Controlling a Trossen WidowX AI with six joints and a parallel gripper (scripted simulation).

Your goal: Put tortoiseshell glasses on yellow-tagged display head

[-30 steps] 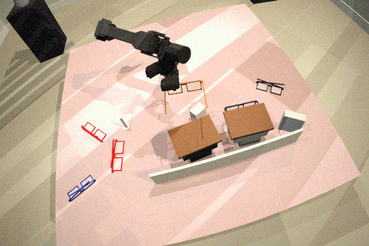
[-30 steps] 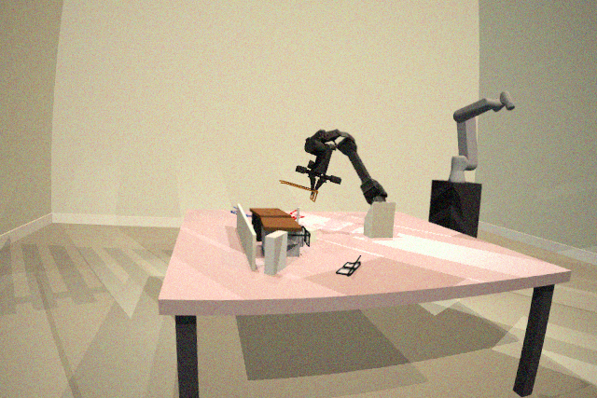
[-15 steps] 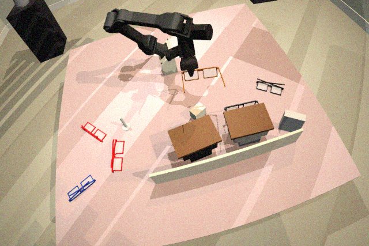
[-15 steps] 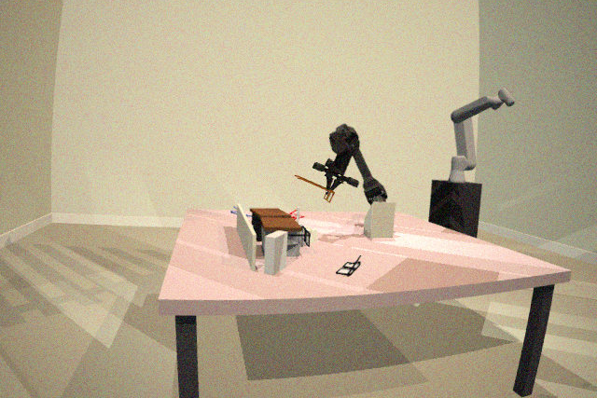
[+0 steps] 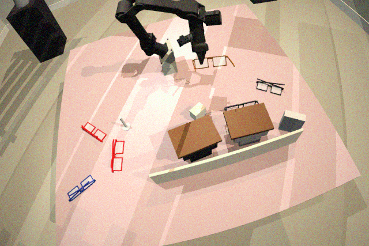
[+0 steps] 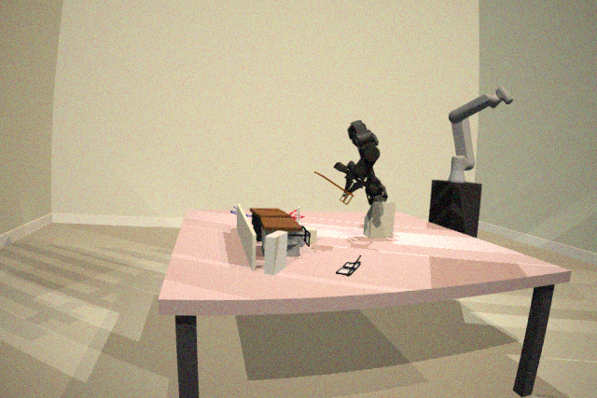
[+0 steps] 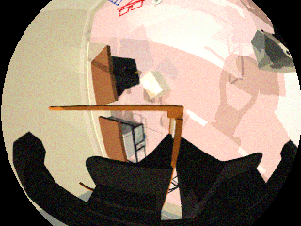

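The tortoiseshell glasses (image 5: 230,61) (image 6: 329,181) (image 7: 118,108) are in the air, temples unfolded. My gripper (image 5: 202,61) (image 6: 346,188) (image 7: 172,137) is shut on their front frame, high above the table. In the exterior view the temples slope up and away from the lenses. The dark display head (image 5: 195,136) (image 7: 124,72) has a brown top; a small yellow tag (image 7: 136,72) shows on its front in the wrist view. The other head (image 5: 248,120) (image 6: 282,224), grey with a brown top, wears black glasses (image 6: 307,235) (image 7: 136,138). The held glasses are clear of both heads.
A long low wall (image 5: 229,156) stands behind the heads. A cream block (image 5: 198,110) is in front of them, a grey block (image 5: 292,120) beside the grey head. Folded black glasses (image 6: 348,268), two red pairs, a blue pair and a small white stand (image 5: 125,126) are around.
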